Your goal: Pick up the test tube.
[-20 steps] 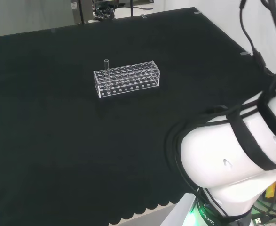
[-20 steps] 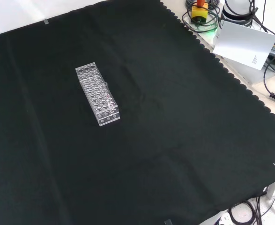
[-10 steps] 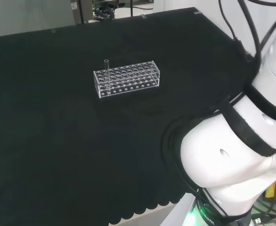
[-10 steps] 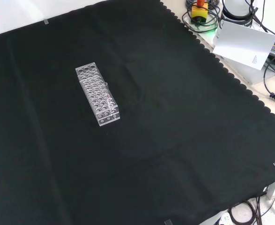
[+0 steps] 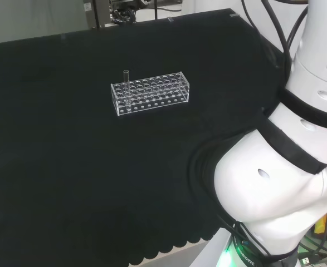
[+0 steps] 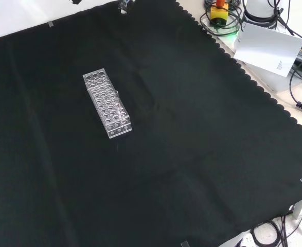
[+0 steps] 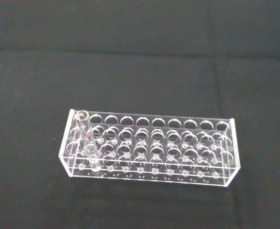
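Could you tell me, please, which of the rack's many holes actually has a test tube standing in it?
The one near the left end of the rack in the head view: the single test tube stands upright there, rising above the top. Every other hole looks empty.

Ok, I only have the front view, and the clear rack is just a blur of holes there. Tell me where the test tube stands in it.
Observer: In the head view the test tube stands upright near the left end of the rack, with its mouth well above the rack's top.
Operator: Now check the rest of the rack for other tubes.
Observer: In the wrist view the tube sits in the second column of holes from the left, and every other hole looks empty.
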You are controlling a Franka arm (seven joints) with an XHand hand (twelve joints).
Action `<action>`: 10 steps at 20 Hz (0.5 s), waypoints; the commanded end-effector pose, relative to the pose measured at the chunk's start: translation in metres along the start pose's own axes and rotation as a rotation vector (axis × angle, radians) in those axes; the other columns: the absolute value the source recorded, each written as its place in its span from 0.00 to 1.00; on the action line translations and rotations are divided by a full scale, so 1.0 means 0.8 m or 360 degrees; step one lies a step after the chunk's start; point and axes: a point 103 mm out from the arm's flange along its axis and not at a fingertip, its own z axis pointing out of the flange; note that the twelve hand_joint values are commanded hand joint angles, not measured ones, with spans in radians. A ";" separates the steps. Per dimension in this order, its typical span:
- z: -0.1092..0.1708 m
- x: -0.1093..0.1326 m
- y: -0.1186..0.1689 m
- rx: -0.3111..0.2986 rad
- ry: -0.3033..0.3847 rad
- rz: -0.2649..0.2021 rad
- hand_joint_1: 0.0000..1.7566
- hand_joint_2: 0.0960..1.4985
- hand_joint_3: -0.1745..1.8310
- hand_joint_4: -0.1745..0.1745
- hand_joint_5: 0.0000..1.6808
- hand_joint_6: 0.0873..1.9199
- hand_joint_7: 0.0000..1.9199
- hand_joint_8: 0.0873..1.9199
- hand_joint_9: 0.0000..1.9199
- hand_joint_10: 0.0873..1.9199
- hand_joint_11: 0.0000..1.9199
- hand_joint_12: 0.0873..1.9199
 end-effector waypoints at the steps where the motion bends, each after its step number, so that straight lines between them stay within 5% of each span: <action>1: 0.018 0.026 0.024 0.0079 -0.0005 -0.0064 0.32 0.56 0.25 0.45 0.05 0.00 0.00 0.31 0.00 0.28 0.00 0.71; 10: 0.051 0.058 0.039 0.0179 -0.0060 -0.0153 0.33 0.55 0.25 0.44 0.07 0.00 0.00 0.34 0.00 0.31 0.00 0.73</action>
